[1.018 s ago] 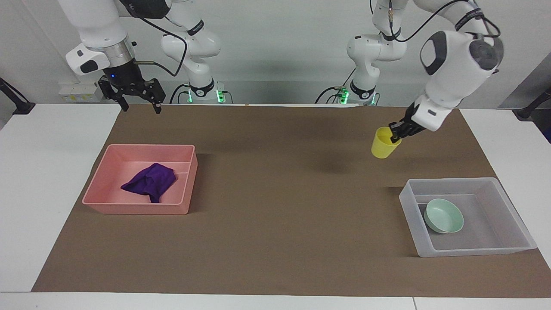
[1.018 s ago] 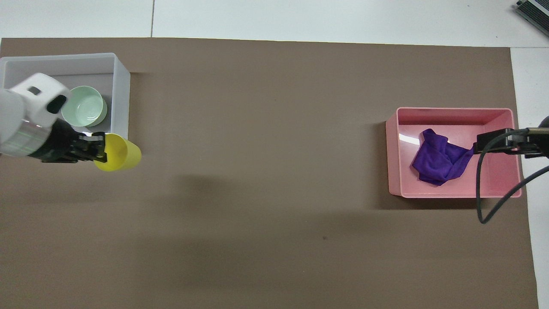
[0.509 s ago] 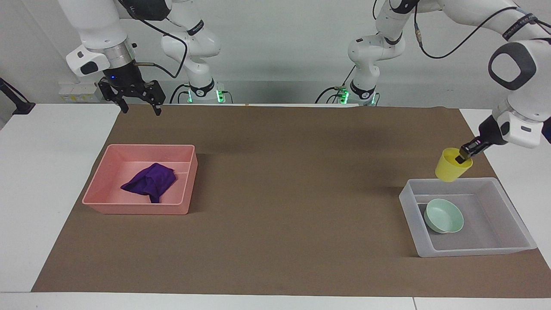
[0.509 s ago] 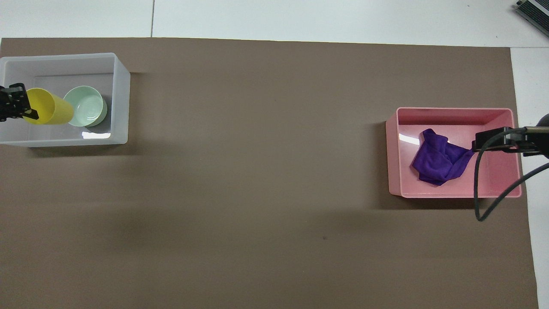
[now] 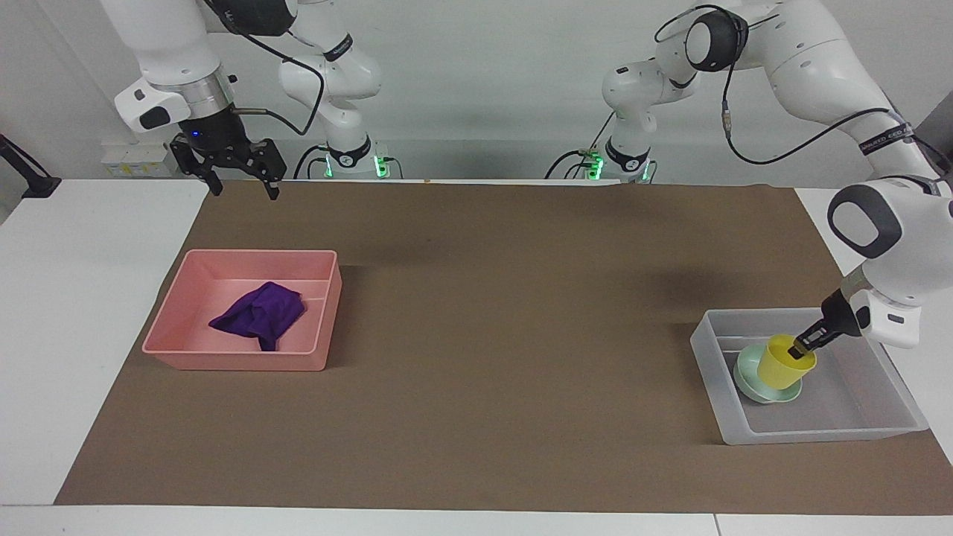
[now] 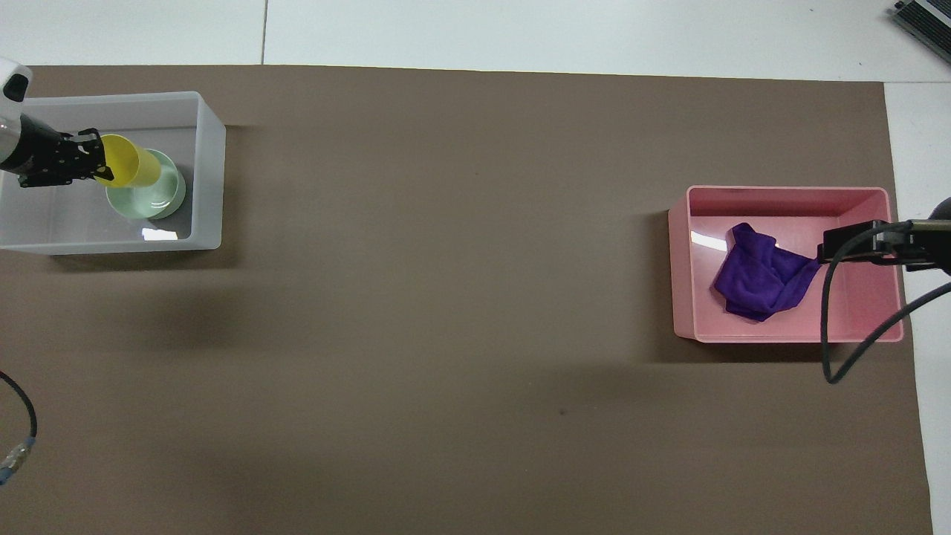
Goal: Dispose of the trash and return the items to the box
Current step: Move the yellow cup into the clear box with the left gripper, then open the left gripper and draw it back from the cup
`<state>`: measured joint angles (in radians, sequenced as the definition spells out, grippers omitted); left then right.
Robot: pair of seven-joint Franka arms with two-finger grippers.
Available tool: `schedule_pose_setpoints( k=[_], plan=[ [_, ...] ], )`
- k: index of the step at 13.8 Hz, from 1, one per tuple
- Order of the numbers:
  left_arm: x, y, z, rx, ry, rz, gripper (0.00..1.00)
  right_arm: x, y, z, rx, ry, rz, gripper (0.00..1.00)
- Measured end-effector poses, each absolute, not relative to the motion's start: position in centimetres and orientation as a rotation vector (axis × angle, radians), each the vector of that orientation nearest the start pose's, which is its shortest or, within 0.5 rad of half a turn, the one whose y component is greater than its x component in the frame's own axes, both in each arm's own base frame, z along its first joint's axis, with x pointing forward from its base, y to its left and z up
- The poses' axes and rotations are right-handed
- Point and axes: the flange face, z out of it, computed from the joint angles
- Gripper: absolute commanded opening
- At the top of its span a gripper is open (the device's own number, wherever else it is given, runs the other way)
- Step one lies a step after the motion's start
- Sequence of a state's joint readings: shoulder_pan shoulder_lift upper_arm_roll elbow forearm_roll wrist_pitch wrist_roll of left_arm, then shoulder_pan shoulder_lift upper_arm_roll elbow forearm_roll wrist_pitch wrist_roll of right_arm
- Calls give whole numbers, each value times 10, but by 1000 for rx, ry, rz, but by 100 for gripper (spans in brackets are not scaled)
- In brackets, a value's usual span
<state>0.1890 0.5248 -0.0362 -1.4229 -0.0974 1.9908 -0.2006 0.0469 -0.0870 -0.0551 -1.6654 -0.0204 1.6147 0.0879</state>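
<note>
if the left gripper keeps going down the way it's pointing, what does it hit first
Most likely the green bowl: the left gripper holds the yellow cup by its rim right over that bowl, inside the clear tray. Whether the cup already touches the bowl is unclear.

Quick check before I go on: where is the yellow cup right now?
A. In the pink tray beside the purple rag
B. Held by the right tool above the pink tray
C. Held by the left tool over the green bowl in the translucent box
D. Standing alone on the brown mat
C: the left tool grips the yellow cup by its rim, over the green bowl inside the translucent box.
</note>
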Motion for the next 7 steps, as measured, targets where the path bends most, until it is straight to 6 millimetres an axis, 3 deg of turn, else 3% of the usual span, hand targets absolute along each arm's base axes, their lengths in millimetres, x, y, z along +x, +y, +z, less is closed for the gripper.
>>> schedule_pose_setpoints(
  k=[1, 2, 3, 4, 7],
  plan=[
    [703, 107, 391, -3186, -640, -57, 0, 531, -8, 631, -3152, 151, -58, 100],
    [704, 107, 386, -3187, -634, -47, 15, 531, -8, 631, -3152, 151, -58, 100],
    [704, 107, 382, -3189, -622, -40, 83, 531, -8, 631, -3152, 151, -59, 100],
    [704, 107, 379, -3194, -591, -35, 100, 531, -8, 631, -3152, 151, -59, 100],
    [705, 107, 375, -3214, -465, -38, 100, 530, -8, 631, -3151, 150, -60, 100]
  ],
)
